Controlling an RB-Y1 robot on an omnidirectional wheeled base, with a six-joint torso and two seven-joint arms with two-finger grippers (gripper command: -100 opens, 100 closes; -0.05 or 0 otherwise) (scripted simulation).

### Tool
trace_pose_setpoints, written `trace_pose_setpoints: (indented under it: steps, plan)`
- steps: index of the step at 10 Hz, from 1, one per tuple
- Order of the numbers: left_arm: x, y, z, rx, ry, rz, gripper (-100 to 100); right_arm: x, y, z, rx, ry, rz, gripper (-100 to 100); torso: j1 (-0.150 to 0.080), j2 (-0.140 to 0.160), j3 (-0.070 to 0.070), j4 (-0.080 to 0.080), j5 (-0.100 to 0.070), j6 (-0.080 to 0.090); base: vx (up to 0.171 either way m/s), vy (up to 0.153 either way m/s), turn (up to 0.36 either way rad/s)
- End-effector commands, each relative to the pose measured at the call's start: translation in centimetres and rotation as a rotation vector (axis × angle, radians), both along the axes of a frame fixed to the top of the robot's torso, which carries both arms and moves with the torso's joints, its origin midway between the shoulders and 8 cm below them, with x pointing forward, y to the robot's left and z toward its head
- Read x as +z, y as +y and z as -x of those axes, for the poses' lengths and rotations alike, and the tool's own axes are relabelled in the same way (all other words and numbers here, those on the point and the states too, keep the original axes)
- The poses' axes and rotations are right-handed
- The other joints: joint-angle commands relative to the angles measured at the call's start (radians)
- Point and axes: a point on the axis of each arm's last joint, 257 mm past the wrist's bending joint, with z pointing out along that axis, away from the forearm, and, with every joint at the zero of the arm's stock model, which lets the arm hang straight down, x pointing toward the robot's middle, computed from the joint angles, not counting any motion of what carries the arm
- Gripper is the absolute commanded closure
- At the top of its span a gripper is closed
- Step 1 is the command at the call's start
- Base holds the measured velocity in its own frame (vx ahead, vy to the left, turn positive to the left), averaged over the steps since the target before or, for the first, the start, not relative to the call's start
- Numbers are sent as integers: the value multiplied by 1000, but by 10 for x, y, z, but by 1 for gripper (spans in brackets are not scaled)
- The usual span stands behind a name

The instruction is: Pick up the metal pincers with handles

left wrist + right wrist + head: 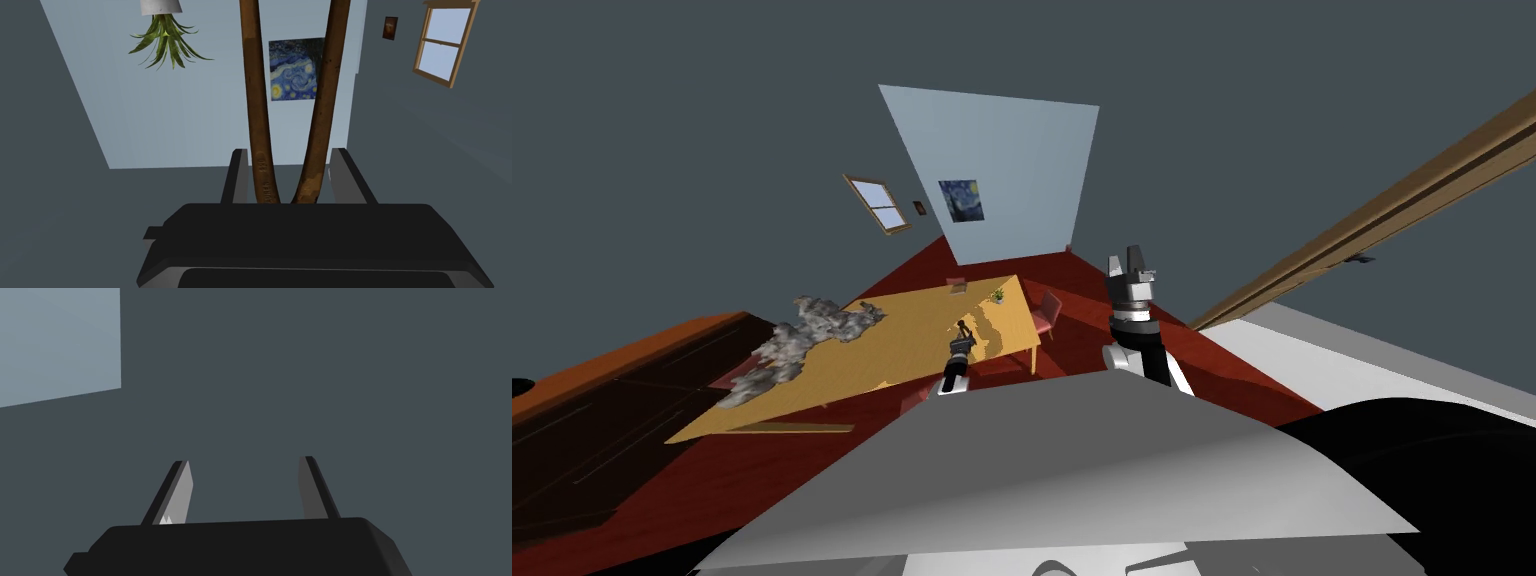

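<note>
The pincers [257, 100] have two long rusty brown handles, and these rise out from between my left gripper's fingers. My left gripper [289, 150] is shut on them near where the handles meet; the head of the tool is hidden behind the gripper's body. In the head view my left gripper [959, 348] hangs over the near right part of the wooden table [912, 350], with the pincers [963, 328] sticking up from it. My right gripper [1132, 262] is raised to the right of the table, and its fingers [182, 488] stand open with nothing between them.
A grey crumpled heap [802, 340] lies on the table's left part. A small potted plant [997, 295] and a small brown object [957, 286] stand at its far end. A red chair [1047, 312] is at the table's right side. A dark wooden counter [602, 400] runs along the left.
</note>
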Motion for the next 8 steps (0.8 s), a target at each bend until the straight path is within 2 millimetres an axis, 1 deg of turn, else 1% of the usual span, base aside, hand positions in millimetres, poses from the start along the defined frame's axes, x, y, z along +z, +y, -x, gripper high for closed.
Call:
trace_pose_setpoints:
  steps: [1, 2, 3, 4, 5, 6, 7, 8]
  plan:
    - [2, 29, 3, 48, 1, -10, 100, 0, 0, 0, 0, 0, 0, 0, 0, 0, 0, 0, 0, 0, -121, -33, -351]
    - [2, 32, 3, 58, -3, 1, 100, 0, 0, 0, 0, 0, 0, 0, -1, 1, 1, 0, 0, 0, -103, -20, -124]
    - [3, 50, 4, 93, -3, -3, 100, 0, 0, 0, 0, 0, 0, 0, 0, 1, 0, 0, 0, -1, -88, -21, -185]
    - [5, 68, 4, 123, -4, -13, 100, 0, 0, 0, 0, 0, 0, 0, 1, 0, 0, 0, 0, -1, -112, -25, -392]
    - [5, 71, 5, 136, -6, 0, 100, 0, 0, 0, 0, 0, 0, 0, 0, 0, 0, 0, 1, 1, -84, -25, -157]
    - [7, 90, 6, 173, -7, -3, 100, 0, 0, 0, 0, 0, 0, 0, 0, 0, 0, 0, 0, -1, -71, -38, -198]
    - [5, 79, 7, 152, -7, -4, 100, 0, 0, 0, 0, 0, 0, 0, 0, -1, 0, 0, 0, -1, -34, -13, -43]
    - [5, 82, 8, 156, -6, -4, 0, 0, 0, 0, 0, 0, 0, 0, 1, -3, -2, -1, 1, -1, -7, -3, 9]
